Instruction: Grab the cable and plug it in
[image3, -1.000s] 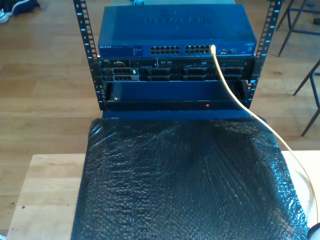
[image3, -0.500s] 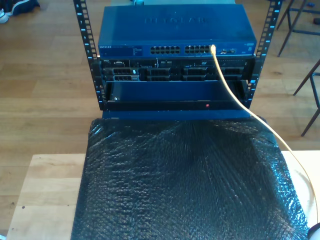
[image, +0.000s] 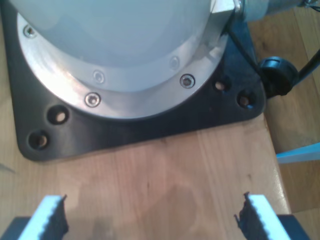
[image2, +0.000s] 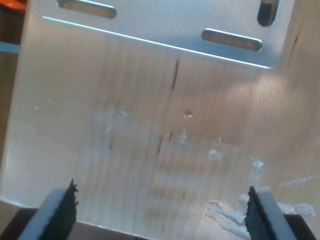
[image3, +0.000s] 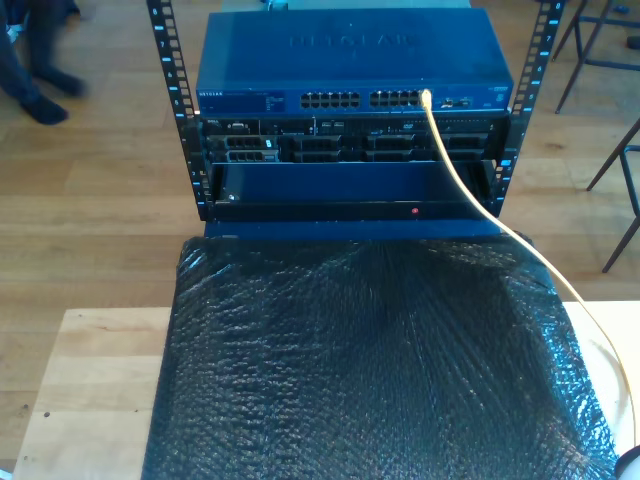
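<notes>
Cable seated in the switch; both grippers parted over bare wood.

The cable (image3: 470, 190) is plugged into a port near the exterior view's right end of the port row on the blue network switch (image3: 350, 60), which sits at the top of the rack (image3: 180, 110). From there the cable slopes down across the rack's front and along the exterior view's right edge of the black bubble-wrap sheet (image3: 370, 360) covering the wooden table (image3: 90, 390). The first gripper (image: 150, 220) hangs with jaws wide apart, gripping nothing, above wood in front of a black base plate (image: 145, 125) carrying a round silver flange (image: 135, 85). The second gripper (image2: 162, 212) is likewise spread wide and empty, over pale wood near a slotted metal bracket (image2: 165, 25). A person's legs (image3: 35, 60) blur at the exterior view's upper left corner.
</notes>
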